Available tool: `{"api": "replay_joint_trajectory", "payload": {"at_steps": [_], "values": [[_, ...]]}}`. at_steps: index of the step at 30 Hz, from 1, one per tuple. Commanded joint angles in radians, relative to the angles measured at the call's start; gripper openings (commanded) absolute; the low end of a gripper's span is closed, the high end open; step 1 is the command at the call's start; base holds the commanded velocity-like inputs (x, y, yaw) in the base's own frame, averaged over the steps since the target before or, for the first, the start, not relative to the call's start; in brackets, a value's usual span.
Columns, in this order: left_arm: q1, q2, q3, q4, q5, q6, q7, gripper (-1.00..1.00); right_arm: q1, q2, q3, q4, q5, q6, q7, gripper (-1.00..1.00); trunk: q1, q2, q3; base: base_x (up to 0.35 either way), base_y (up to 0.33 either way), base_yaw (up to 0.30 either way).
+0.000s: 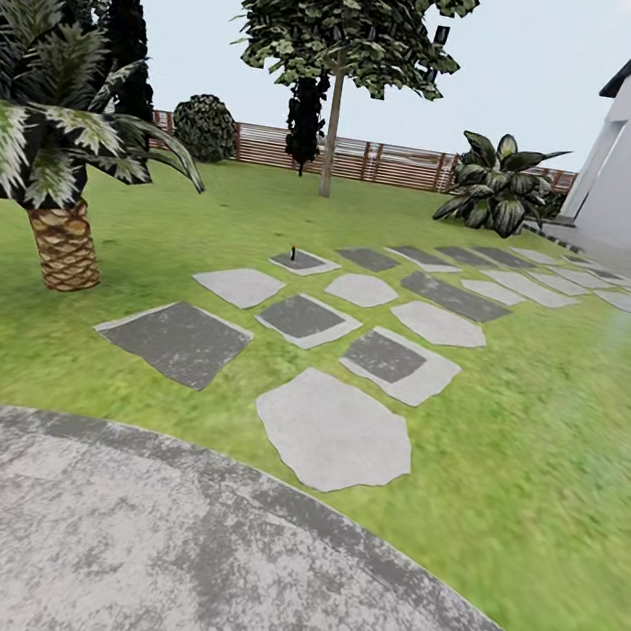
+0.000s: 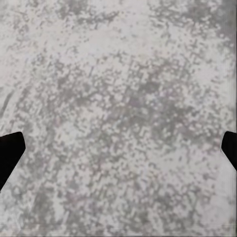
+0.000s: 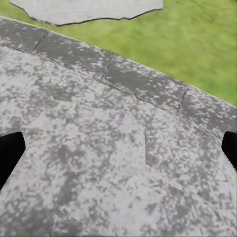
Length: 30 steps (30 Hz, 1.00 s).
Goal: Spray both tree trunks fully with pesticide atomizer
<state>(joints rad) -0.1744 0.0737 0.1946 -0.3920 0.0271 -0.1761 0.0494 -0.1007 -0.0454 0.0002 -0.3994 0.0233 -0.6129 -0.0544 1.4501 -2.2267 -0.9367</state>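
Atomizer: a small dark object (image 1: 292, 252) is standing on a far stone slab (image 1: 304, 262); too small to identify for certain.
Tree: one (image 1: 333, 126) is rising by the fence (image 1: 379, 162).
Left gripper (image 2: 118, 153): fingers are spreading wide over grey paving (image 2: 118, 98), holding nothing.
Right gripper (image 3: 118, 153): fingers are gaping apart, empty, above the paving's edge near grass (image 3: 197, 44).

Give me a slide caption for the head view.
Garden lawn with stepping slabs leading from a round paved patch toward the house at right.
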Motion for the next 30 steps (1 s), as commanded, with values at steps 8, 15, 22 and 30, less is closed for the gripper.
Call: {"api": "replay_joint_trajectory", "payload": {"at_steps": [8,15,22,30], "values": [[-0.001,0.0,0.001,0.001,0.004,-0.003,0.001,1.0,-0.001,-0.001,-0.001,0.001,0.003,-0.003,-0.004,1.0,0.0,0.0,-0.001,0.339,0.0,0.0],[-0.001,0.0,0.0,0.001,0.004,-0.003,0.001,1.0,-0.001,-0.001,-0.001,0.001,0.003,-0.004,-0.004,1.0,0.0,0.0,-0.001,0.339,0.0,0.0],[-0.001,0.0,0.0,0.001,0.004,-0.003,0.001,1.0,-0.001,-0.001,-0.002,0.001,0.003,-0.004,-0.004,1.0,0.0,0.0,-0.001,0.339,0.0,0.0],[-0.001,0.0,0.0,0.001,0.004,-0.004,0.001,1.0,-0.001,-0.001,-0.002,0.001,0.003,-0.004,-0.004,1.0,0.0,0.0,-0.001,0.339,0.0,0.0]]}}
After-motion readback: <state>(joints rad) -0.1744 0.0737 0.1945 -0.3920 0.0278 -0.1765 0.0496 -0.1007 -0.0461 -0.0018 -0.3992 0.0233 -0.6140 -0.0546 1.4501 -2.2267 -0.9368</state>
